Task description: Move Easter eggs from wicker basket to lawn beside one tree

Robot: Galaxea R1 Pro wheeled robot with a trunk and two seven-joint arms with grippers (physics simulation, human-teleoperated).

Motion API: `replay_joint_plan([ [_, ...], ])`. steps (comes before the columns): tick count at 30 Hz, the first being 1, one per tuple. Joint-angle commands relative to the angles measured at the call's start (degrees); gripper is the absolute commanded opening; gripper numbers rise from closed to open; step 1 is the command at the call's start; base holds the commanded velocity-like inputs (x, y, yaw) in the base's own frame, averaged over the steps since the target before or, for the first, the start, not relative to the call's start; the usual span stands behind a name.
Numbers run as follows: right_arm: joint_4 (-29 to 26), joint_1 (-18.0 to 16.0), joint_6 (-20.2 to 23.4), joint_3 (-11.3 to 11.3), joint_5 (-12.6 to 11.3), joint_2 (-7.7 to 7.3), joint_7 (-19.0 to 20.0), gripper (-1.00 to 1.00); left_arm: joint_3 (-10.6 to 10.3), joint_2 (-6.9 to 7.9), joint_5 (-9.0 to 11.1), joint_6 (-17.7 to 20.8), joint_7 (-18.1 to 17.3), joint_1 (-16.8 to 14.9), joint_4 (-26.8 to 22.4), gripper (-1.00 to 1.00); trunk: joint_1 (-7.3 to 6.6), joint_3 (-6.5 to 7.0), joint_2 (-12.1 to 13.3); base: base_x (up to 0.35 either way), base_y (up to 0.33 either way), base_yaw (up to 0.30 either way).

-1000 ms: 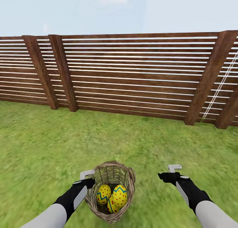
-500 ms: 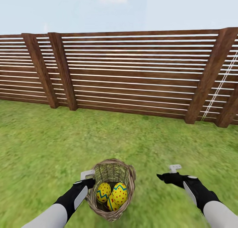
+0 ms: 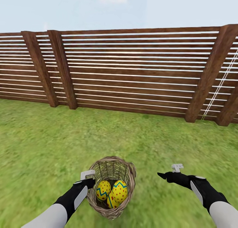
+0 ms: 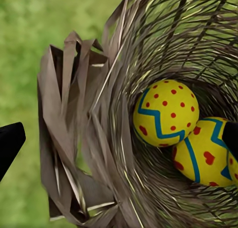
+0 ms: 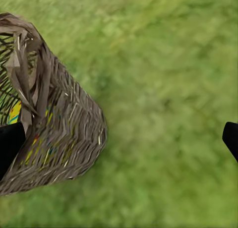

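The wicker basket stands on the lawn, low in the head view. Inside lie three yellow Easter eggs with blue zigzags, two in front and one beneath them. My left gripper straddles the basket's wall at a loop handle, jaws wide, one finger outside and one inside by the eggs. My right gripper is open over grass, to the right of the basket. The tree is out of view.
A brown slatted fence with thick posts runs across the view a few metres ahead. Open grass lies between it and me, and to both sides.
The view has dipped a little. The basket has stayed with my left gripper and sits slightly higher in view. My right gripper has drifted outward to the right.
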Motion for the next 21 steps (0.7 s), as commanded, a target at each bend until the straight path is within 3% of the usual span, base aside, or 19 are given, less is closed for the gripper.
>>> replay_joint_plan([
  [1,-0.06,-0.03,0.53,-0.31,-0.11,0.03,0.29,1.00,-0.46,0.05,0.47,0.26,0.48,-0.02,-0.15,1.00,0.22,-0.24,-0.44,0.000,0.000,0.000],
  [21,-0.01,-0.03,0.44,-0.32,-0.01,0.10,0.23,1.00,-0.49,0.02,0.47,0.24,0.48,-0.02,-0.21,1.00,4.61,-3.83,-8.46,0.000,0.000,0.000],
])
